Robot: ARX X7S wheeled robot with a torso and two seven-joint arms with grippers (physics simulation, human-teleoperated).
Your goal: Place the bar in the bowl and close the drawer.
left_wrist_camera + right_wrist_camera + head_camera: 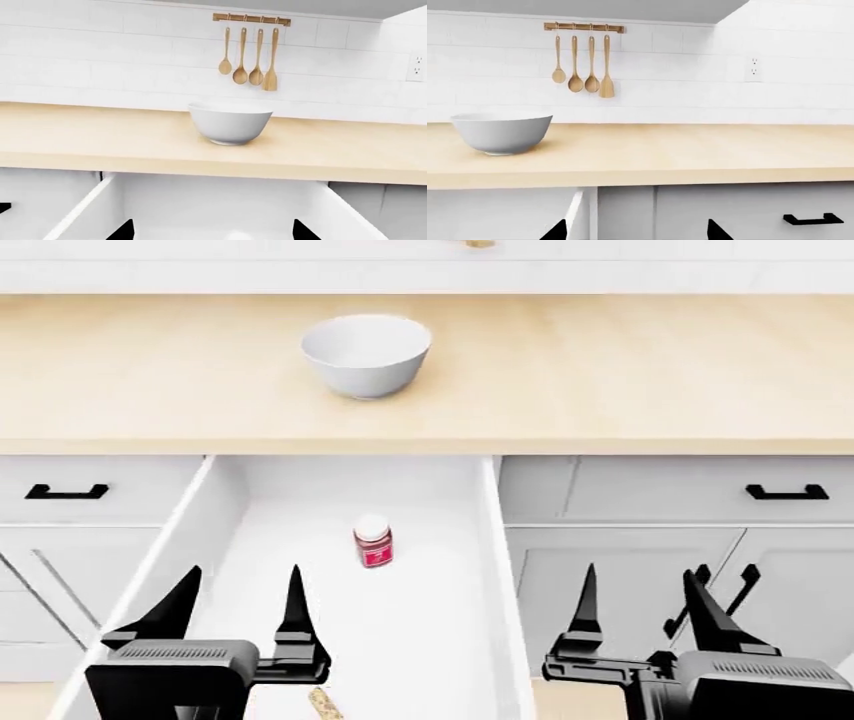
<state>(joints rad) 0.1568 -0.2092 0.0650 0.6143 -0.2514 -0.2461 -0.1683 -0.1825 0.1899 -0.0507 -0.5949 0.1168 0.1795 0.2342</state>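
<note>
In the head view, the round, deep white bowl (pixel 366 355) stands on the pale wooden countertop (pixel 641 370), well back from its front edge, above the wide white drawer (pixel 200 540), which is pulled fully out. A small red jar with a white lid (pixel 372 542) lies near the middle of the drawer floor, and the small tan grainy bar (pixel 326 703) lies at the drawer's near end, just beside the left gripper (pixel 234 605), whose black fingers are spread apart, holding nothing, over the drawer's left side. The right gripper (pixel 641 605) is likewise parted and empty, in front of the white cabinet beside the drawer. In the left wrist view, the bowl (pixel 230 122) sits on the countertop above the drawer's white interior (pixel 220 200), with four wooden utensils on a brass rail (pixel 251 55) on the tiled wall behind. In the right wrist view, the bowl (pixel 502 131) rests towards one end of the countertop (pixel 694 150), and a black squared handle (pixel 812 219) shows on a cabinet front below.
</note>
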